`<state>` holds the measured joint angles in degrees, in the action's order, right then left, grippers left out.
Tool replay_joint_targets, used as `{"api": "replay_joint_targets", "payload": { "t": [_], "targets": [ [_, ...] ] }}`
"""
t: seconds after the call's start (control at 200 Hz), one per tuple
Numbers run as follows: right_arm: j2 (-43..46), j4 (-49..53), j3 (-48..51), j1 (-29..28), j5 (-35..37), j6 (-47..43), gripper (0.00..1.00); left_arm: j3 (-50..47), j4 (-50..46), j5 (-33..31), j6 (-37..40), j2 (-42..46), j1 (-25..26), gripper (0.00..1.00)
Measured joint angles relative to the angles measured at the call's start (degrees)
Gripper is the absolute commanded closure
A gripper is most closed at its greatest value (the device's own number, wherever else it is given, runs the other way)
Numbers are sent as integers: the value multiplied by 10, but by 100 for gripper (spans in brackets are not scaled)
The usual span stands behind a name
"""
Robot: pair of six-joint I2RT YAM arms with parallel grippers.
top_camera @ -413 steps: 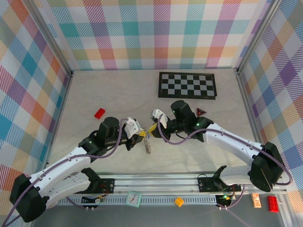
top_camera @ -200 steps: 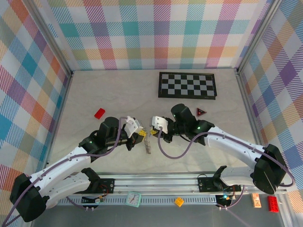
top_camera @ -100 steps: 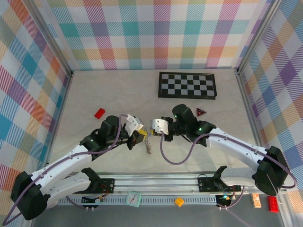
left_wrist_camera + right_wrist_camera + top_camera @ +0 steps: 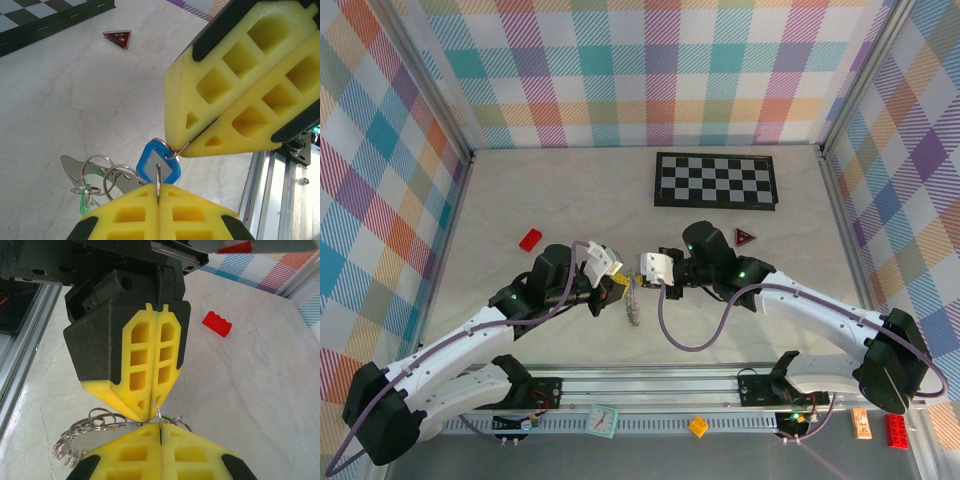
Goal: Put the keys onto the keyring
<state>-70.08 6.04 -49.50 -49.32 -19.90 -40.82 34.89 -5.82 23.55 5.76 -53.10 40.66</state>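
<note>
Both grippers meet tip to tip over the table's near middle. My left gripper point(image 4: 618, 288) point(image 4: 158, 189) is shut on a thin silver ring that stands on edge in front of the blue key point(image 4: 158, 163). Shut as well, my right gripper point(image 4: 639, 281) point(image 4: 160, 426) pinches a ring wire at that blue tag's top corner. The keyring point(image 4: 632, 309) point(image 4: 82, 434), a bunch of silver rings and chain on a small metal plate, hangs below the tips. The green key point(image 4: 84, 198) dangles among its rings. In the right wrist view one ring arcs from the left gripper point(image 4: 150, 414) into my right jaws' slit.
A red block point(image 4: 530, 240) point(image 4: 216, 322) lies on the table to the left. A small red triangle point(image 4: 745, 236) point(image 4: 118, 38) sits right of centre, in front of the black-and-white chequered board point(image 4: 716, 180). An aluminium rail point(image 4: 660, 385) runs along the near edge.
My right gripper has turned in place, its tips still at the left gripper's. The hanging keyring has turned a little. Both grippers stayed shut.
</note>
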Motion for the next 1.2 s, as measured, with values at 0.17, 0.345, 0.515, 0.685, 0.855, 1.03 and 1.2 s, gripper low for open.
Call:
{"api": "replay_joint_targets", "payload": {
  "t": [0.17,0.345,0.515,0.685,0.855,1.03,1.2],
  "targets": [
    [-7,0,0,-8,9,-7,100,1,0,0,0,-1,0,100],
    [-8,0,0,-10,21,-11,100,2,0,0,0,-1,0,100],
    [-6,-10,6,-11,33,-17,100,2,0,-2,0,-1,0,100],
    [-5,-19,16,-13,40,-17,100,2,0,-2,-2,-4,0,100],
    [5,-24,23,-13,46,-19,100,2,0,-2,-2,-4,0,100],
    [22,-35,30,-13,56,-21,100,2,0,0,-2,-4,0,100],
    [24,-36,30,-13,60,-21,100,2,0,1,-2,-4,0,100]
  ]
}}
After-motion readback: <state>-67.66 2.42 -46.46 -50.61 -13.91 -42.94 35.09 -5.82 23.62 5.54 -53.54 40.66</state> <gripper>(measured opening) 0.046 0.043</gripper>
